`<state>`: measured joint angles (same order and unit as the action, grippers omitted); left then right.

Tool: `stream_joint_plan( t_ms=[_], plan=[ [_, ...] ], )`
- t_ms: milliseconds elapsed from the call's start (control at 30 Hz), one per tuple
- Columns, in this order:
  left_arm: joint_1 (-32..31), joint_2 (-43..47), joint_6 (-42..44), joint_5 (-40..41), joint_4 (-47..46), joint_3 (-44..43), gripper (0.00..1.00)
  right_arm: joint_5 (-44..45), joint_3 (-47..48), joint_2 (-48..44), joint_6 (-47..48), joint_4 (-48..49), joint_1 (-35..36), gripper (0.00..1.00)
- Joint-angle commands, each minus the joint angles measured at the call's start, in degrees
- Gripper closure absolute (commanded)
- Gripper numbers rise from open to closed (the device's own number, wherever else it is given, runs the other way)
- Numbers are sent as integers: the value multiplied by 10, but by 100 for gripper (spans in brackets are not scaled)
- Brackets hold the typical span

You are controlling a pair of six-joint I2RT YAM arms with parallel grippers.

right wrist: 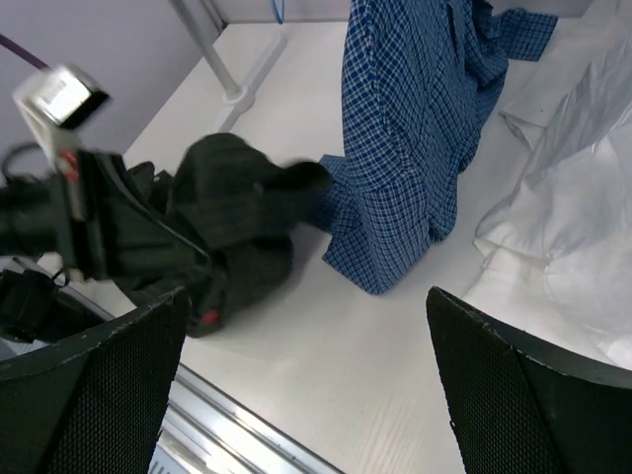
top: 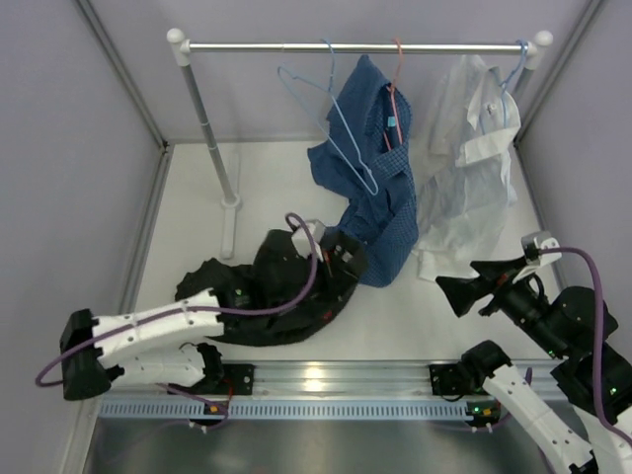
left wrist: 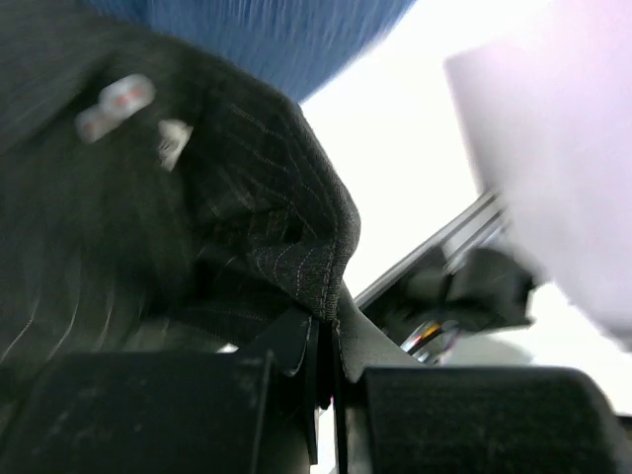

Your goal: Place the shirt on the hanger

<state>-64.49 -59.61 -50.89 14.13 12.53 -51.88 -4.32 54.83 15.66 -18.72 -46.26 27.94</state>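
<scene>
Left pincer (top: pixel 334 255): shut on a fold of the shirt (top: pixel 259 301). My wrist view shows pinstriped cloth pinched between the fingertips. The shirt lies heaped on the counter (top: pixel 296 188), lower left of centre, just beside the hem of the blue checked shirt (top: pixel 370 148). The hanger (top: pixel 328 79) hangs on the rail (top: pixel 257 46), upper centre. Right pincer (top: pixel 446 294): spread wide, lower right, gripping nothing.

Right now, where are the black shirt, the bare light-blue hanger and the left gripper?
black shirt (top: pixel 281 321): top view, crumpled body, near edge.
light-blue hanger (top: pixel 281 71): top view, left corner bend.
left gripper (left wrist: pixel 329 341): left wrist view, between fingertips shut on a shirt fold.
</scene>
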Motion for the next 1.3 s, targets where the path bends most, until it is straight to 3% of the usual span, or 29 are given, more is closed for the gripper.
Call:
stream_joint_plan(
  t_ms=[0,100,200,233,267,300,333,433,567,767,867,1000,1233,1267],
  plan=[
    [-67,-41,-74,69,-285,116,100,-18,15,1,-5,-33,-8,1],
    [-141,-134,-71,83,-377,130,100,-52,-8,6,-29,-31,-8,0],
    [-170,-188,-71,74,-406,129,99,-63,-44,11,-43,-30,-8,1],
    [-175,-189,-64,76,-399,129,93,-68,-53,10,-50,-29,-8,1],
    [-180,-185,-59,84,-385,129,82,-79,-65,9,-53,-27,-8,0],
    [-193,-178,-50,96,-363,124,47,-83,-85,8,-60,-24,-8,0],
    [-201,-159,-40,127,-304,112,32,-87,-94,7,-64,-17,-8,0],
    [-241,-112,21,213,-192,79,4,-99,-143,5,-90,14,-8,1],
    [-260,-40,51,269,-90,83,2,-108,-221,3,-142,74,-8,6],
    [-255,20,-30,404,91,66,2,-59,-325,43,-196,151,-7,14],
    [-237,15,-32,405,149,50,2,-40,-367,73,-227,185,-7,22],
    [-170,10,-38,345,166,42,2,-30,-402,117,-264,236,-1,35],
    [-152,-8,-21,329,166,38,2,19,-427,164,-284,249,55,37],
    [-152,-11,-19,328,166,36,2,23,-434,170,-288,259,68,44]
  ],
)
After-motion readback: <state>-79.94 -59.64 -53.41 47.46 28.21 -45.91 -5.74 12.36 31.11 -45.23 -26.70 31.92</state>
